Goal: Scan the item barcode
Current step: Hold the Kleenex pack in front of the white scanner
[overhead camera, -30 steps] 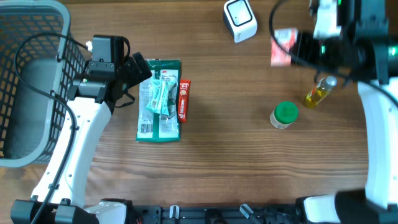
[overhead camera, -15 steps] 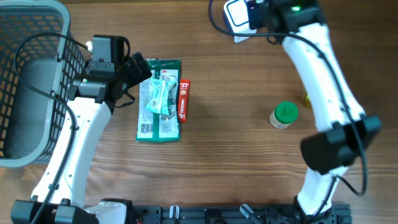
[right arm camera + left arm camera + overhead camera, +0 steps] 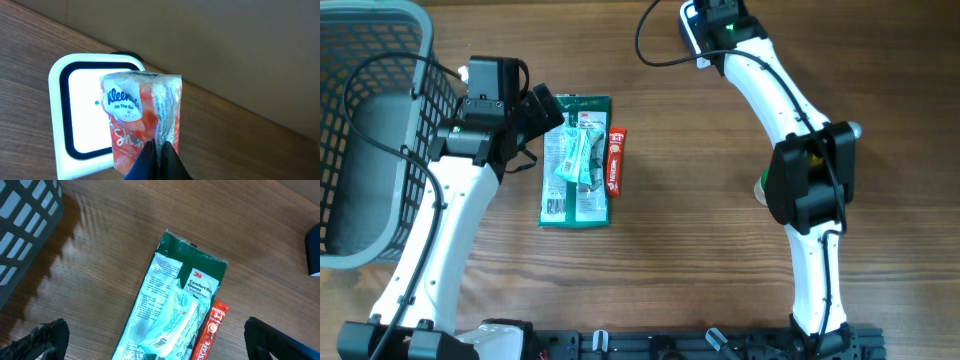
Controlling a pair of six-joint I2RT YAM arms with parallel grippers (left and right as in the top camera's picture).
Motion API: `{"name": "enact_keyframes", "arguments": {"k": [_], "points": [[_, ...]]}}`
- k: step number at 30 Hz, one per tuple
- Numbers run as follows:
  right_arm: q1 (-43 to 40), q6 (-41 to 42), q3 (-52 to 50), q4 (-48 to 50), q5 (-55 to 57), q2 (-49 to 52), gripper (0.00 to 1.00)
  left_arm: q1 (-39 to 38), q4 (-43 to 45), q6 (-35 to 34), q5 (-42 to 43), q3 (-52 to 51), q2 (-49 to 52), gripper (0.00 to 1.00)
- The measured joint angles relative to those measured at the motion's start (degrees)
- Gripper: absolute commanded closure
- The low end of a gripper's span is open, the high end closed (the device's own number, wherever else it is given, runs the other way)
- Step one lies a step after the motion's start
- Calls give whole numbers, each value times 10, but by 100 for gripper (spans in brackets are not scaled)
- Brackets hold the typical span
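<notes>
My right gripper (image 3: 159, 156) is shut on the seam of an orange Kleenex tissue pack (image 3: 134, 112). The pack hangs upright in front of the lit window of the white barcode scanner (image 3: 80, 125). In the overhead view my right arm (image 3: 760, 70) reaches to the table's far edge and covers most of the scanner (image 3: 690, 22); the pack is hidden there. My left gripper (image 3: 162, 342) is open, its fingers spread wide above a green 3M glove package (image 3: 172, 305) and a red Nescafe stick (image 3: 212, 330).
A grey plastic basket (image 3: 365, 130) stands at the far left. The glove package (image 3: 575, 160) and Nescafe stick (image 3: 615, 160) lie left of centre. A sliver of a green-lidded jar (image 3: 760, 188) shows beside my right arm.
My right arm has swung left from the back right, carrying the tissue pack over the scanner. The left arm has not moved.
</notes>
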Motion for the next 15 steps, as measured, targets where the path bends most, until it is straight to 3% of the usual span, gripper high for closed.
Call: {"name": "enact_keyframes", "arguments": {"k": [8,11,15], "points": [[0,-4,0,-4,18,2,96,0,0,0,0,0,0,0],[0,27,-1,-75,21,-16,95,0,0,0,0,0,0,0],[0,96,-5,-183,-3,-112,95,0,0,0,0,0,0,0]]}}
